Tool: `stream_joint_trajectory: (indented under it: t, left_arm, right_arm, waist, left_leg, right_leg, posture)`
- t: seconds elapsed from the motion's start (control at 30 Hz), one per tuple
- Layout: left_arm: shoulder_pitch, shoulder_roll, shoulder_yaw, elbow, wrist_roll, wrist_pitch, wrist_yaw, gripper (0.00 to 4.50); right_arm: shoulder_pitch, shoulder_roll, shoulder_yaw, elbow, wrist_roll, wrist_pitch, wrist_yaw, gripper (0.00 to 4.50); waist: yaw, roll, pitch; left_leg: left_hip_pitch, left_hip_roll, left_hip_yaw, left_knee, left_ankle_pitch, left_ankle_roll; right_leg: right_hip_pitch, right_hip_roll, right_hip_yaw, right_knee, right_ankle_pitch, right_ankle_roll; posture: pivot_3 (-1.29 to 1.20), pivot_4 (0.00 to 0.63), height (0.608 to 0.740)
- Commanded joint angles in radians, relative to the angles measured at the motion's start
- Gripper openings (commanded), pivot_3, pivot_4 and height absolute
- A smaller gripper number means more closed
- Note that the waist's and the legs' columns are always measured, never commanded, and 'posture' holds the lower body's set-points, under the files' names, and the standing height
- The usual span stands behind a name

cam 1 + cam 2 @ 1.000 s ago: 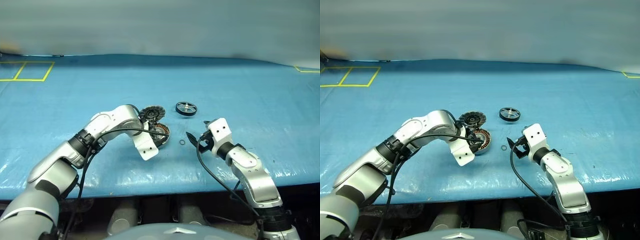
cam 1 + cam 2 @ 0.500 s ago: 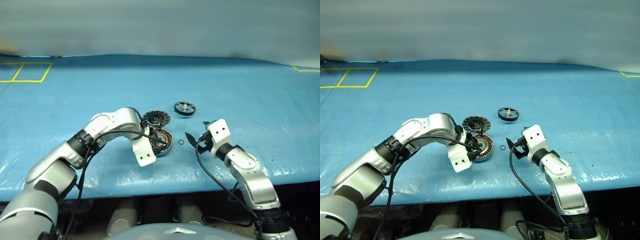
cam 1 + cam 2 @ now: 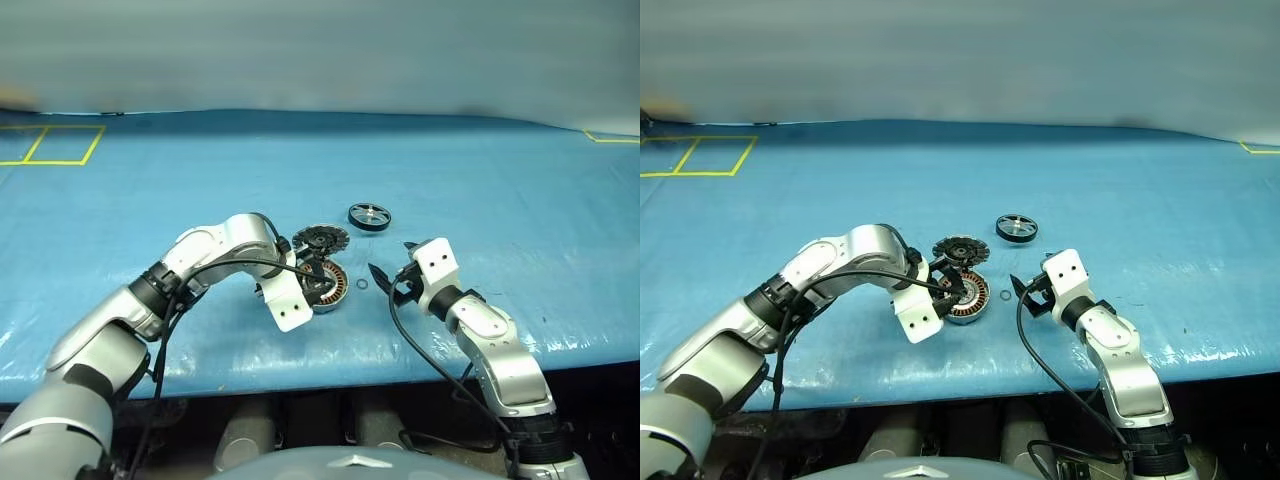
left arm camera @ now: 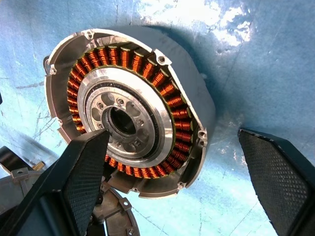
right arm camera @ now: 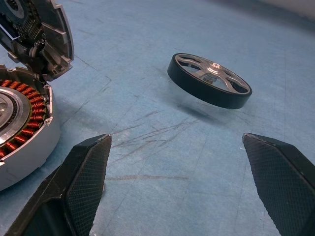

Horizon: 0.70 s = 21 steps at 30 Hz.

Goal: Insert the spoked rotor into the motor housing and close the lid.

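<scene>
Your left gripper [image 4: 182,182] stands spread over the motor housing [image 3: 966,296], with the lid [image 3: 952,249] leaning on its far rim and blocking that side. The right gripper [image 5: 182,187] has bare blue table [image 3: 500,190] ahead up to the spoked rotor [image 3: 370,216]. A small ring [image 3: 1006,296] lies between housing and right gripper. Far and right of the rotor you have free room.

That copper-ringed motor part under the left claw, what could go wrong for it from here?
The motor housing sits free between the left gripper's open fingers, so a sideways brush could shove it. The lid leans on its rim and might drop shut before the spoked rotor goes in. The small washer ring lies close by and could be knocked away.
</scene>
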Motion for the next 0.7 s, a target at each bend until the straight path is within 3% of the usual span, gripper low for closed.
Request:
stream_joint_trajectory:
  t: [0.03,0.23,0.43,0.7]
  left_arm:
    - [0.026,0.040,0.053,-0.092,-0.118,0.050,-0.063,4.47]
    - [0.169,0.100,0.155,-0.270,-0.372,0.302,-0.150,4.47]
    - [0.262,0.133,0.261,-0.301,-0.443,0.403,-0.078,4.47]
    - [0.460,-0.001,0.472,-0.357,-0.630,0.644,0.170,4.47]
  right_arm:
    - [-0.008,0.001,-0.012,-0.013,0.011,-0.023,0.005,4.50]
    - [0.007,0.010,-0.024,-0.022,0.040,-0.008,0.019,4.50]
    - [0.021,0.006,-0.018,-0.026,0.059,0.010,0.033,4.50]
    - [0.038,0.021,0.014,-0.051,0.061,0.028,0.040,4.50]
  waist:
    - [0.000,0.000,0.000]
    - [-0.001,0.000,0.000]
    - [0.001,0.001,0.001]
    - [0.002,0.003,0.002]
  left_leg:
    - [0.000,0.000,0.000,0.000,0.000,0.000]
    - [0.000,0.000,0.000,0.000,0.000,0.000]
    - [0.002,0.000,-0.001,0.000,0.000,-0.001]
    - [0.003,0.000,-0.002,0.000,0.000,-0.001]
  right_leg:
    - [0.000,0.000,0.000,0.000,0.000,0.000]
    - [0.000,-0.001,0.000,0.000,0.000,0.000]
    - [0.000,0.000,0.000,0.000,0.000,0.000]
    - [0.000,-0.001,-0.001,-0.001,0.000,0.000]
  posture:
    - [0.00,0.150,0.740]
    - [0.00,0.150,0.740]
    - [0.00,0.150,0.740]
    - [0.00,0.150,0.740]
